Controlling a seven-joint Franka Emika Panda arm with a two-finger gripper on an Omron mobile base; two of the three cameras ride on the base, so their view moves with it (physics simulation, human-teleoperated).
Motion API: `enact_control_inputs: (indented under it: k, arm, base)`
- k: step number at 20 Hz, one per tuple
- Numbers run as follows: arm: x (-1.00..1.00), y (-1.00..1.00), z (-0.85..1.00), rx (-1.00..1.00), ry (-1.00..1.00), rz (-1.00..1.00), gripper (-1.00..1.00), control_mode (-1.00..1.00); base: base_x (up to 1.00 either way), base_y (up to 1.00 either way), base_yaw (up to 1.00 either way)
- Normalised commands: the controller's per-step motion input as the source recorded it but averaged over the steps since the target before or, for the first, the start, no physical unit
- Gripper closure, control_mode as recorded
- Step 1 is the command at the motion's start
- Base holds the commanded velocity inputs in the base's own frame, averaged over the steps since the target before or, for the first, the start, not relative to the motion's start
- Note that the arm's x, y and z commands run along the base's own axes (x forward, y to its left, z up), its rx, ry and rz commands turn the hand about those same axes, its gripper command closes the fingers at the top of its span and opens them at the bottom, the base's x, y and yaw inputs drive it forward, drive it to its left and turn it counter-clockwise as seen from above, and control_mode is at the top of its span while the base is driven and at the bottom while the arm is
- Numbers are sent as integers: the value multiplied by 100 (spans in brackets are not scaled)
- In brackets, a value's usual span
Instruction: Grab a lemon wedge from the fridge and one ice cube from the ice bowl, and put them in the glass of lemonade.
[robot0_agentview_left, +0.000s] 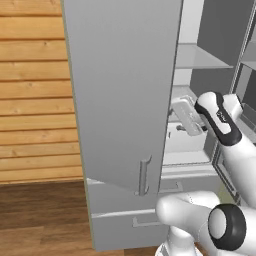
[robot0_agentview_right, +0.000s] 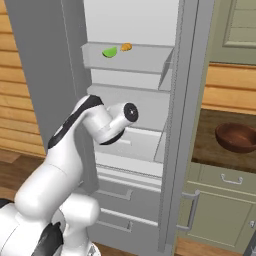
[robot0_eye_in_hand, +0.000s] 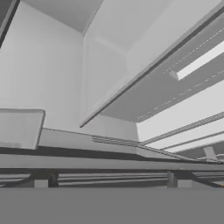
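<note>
Wooden plank wall (robot0_agentview_left: 35, 90) at far left. Next to it the fridge (robot0_agentview_left: 120, 90) stands with its left door swung out toward the camera; the door's slim handle (robot0_agentview_left: 144, 175) sits at its lower edge, and two lower drawers (robot0_agentview_left: 125, 220) are shut beneath.

Inside the opening, the arm (robot0_agentview_left: 225, 125) reaches over the lower shelf. Gripper (robot0_agentview_left: 186, 116) pale against the pale interior, so outline is poor; jaws appear spread wide with nothing between them, not touching any item.

From the right base view: upper shelf (robot0_agentview_right: 135, 59) carries a green lemon wedge (robot0_agentview_right: 109, 51) and, just beside it to the right, a small orange item (robot0_agentview_right: 126, 47). Both sit near the shelf's back, well above the arm's wrist (robot0_agentview_right: 120, 117). Open room between wrist and shelf underside.

The right door (robot0_agentview_right: 180, 125) stands edge-on, forming a narrow right boundary of the opening. Beyond it, a dark counter (robot0_agentview_right: 210, 145) holds the ice bowl (robot0_agentview_right: 236, 137), near the frame's right edge; contents cannot be made out. Beige cabinet (robot0_agentview_right: 220, 210) below.

Hand view: bare white interior walls (robot0_eye_in_hand: 57, 65) and shelf edges (robot0_eye_in_hand: 131, 144).
</note>
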Motion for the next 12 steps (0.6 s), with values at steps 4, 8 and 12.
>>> enact_control_inputs:
  k: [4, 8, 12]
  arm:
    - [-19, 100, -10, 0, 0, 20, -100, -100]
    - [-48, 100, -3, 0, 1, 27, -100, -100]
    - [-81, 100, -3, 0, 0, 31, -100, -100]
  base:
    - [0, 0, 0]
    - [0, 0, 0]
    - [0, 0, 0]
